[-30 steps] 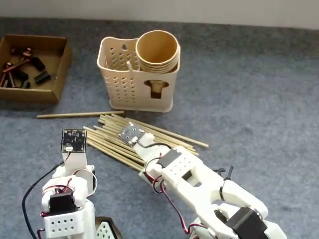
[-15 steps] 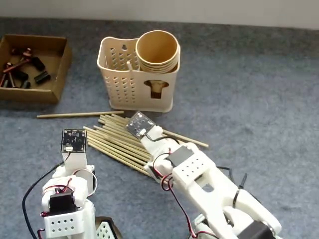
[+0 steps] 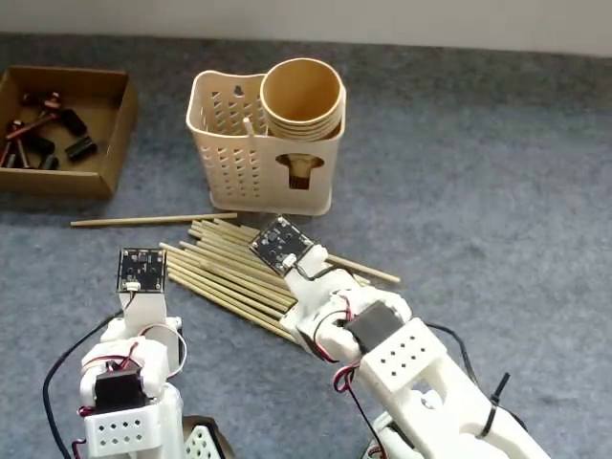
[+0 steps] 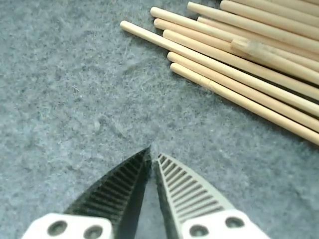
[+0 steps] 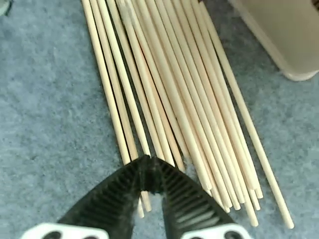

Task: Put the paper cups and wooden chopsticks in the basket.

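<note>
Many round wooden chopsticks (image 5: 164,99) on fuzzy carpet (image 5: 50,124)

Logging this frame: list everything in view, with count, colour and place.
basket: one, cream, far centre.
paper cups: one stack, tan, in the basket; number unclear.
wooden chopsticks: a pile, pale wood, on the carpet in front of the basket.
single stick: one, pale, apart from the pile, towards the box.
cardboard box: one, brown, far left, holding small dark parts.
carpet: grey, covering the table.
left gripper: shut, over bare carpet.
right gripper: shut, over the pile.
</note>
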`<state>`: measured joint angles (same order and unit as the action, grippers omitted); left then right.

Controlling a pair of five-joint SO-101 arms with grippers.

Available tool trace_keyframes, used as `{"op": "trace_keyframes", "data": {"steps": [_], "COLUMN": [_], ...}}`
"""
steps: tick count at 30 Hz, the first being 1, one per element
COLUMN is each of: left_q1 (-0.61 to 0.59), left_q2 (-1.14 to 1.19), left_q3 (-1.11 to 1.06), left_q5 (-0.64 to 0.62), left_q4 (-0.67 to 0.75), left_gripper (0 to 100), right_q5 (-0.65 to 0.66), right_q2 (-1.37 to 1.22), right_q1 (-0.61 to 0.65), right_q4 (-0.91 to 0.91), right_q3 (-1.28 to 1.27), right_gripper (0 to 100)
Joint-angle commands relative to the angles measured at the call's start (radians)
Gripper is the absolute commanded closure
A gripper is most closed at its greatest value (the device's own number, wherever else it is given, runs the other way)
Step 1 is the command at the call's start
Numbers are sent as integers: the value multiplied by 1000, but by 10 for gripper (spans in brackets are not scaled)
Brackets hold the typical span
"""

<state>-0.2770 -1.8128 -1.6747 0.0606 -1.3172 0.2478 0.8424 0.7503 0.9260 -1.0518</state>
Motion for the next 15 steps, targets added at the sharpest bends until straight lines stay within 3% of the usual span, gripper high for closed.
{"op": "trace_keyframes", "data": {"steps": [1, 9, 15], "left_q1": [15, 15, 15], "left_q2": [-4, -4, -4], "left_q3": [-21, -21, -21], "left_q5": [8, 8, 8], "left_q4": [-3, -3, -3], "left_gripper": [995, 995, 995], "right_q5": [8, 14, 14], "right_q2": [45, 53, 45], "right_q1": [-30, -110, -105], "right_q4": [58, 252, 216], "right_q3": [12, 53, 58], "right_gripper": [994, 994, 991]}}
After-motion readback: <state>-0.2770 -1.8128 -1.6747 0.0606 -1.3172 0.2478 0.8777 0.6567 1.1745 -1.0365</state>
